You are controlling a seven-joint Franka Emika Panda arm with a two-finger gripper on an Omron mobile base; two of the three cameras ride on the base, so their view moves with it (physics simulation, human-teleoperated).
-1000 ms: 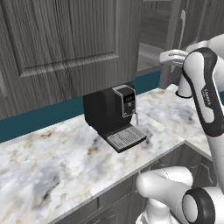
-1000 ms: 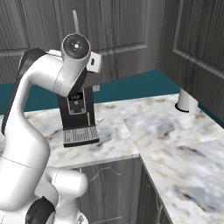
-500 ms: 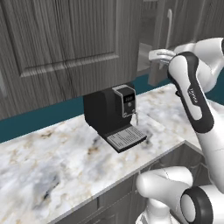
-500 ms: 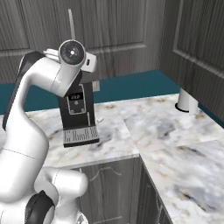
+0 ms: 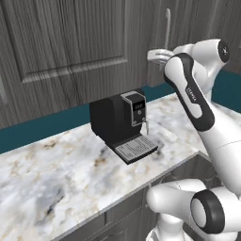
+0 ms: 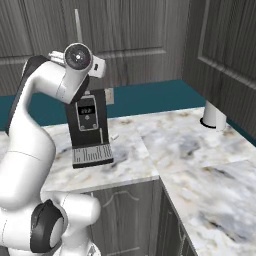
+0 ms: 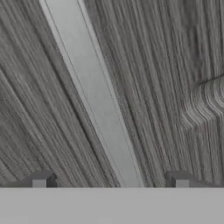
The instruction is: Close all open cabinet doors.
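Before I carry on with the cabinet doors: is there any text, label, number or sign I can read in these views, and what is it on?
Robot arm: a small line of light lettering along the black forearm panel, too small to read.
Coffee machine: a small display panel with faint light marks, too blurred to read; the same panel in the left base view is no clearer.
Cabinet door and handle: no text.

The silver handle (image 7: 94,94) runs off the frame's top and bottom edges. Only the fingers' (image 7: 40,181) tips show at the bottom. The coffee machine (image 6: 90,131) top is hidden behind the arm.
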